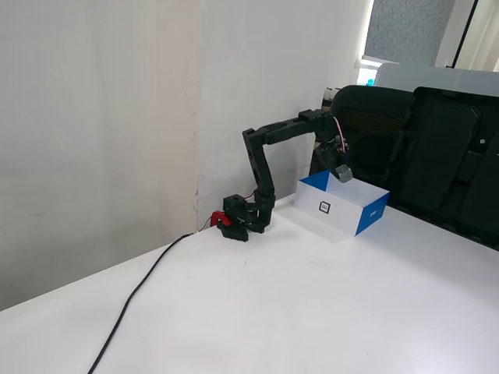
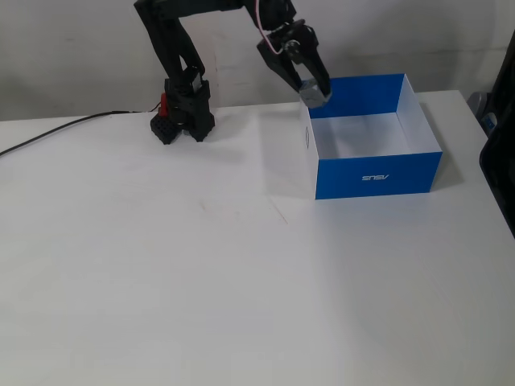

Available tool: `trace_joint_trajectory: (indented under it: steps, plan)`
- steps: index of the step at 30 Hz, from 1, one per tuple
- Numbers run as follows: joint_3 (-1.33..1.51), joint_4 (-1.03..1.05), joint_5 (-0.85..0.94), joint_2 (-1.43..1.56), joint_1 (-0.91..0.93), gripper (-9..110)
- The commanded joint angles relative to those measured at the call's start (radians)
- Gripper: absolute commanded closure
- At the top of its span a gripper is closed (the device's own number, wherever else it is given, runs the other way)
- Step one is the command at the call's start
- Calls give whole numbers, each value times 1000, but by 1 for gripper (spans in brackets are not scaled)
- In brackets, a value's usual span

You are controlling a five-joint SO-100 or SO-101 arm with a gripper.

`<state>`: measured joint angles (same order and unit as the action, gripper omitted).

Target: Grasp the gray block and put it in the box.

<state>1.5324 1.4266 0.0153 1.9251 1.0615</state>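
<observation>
The gray block is a small gray cube held between my gripper's fingers. My gripper is shut on it and holds it in the air above the rear left corner of the box in a fixed view. The box is blue on two sides and white on the other two, and its inside shows nothing in it. A small square black mark sits on its white side. The arm's base stands on the table left of the box.
A black cable runs from the base across the white table. Black chairs stand right behind the box in a fixed view. A wall is close behind the arm.
</observation>
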Motion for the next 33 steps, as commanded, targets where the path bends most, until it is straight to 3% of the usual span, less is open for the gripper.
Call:
trace_joint_trajectory:
  steps: [1,14,26,28,30,33]
  plan:
    - [-51,-55,-9,-23,40,101]
    - [-40,-265,-9,-144,117,101]
    - [-141,-273,-9,-307,140,101]
    - [-150,-272,-25,-321,140,95]
    - [-150,-270,-34,-324,141,76]
    - [-150,-267,-34,-324,141,68]
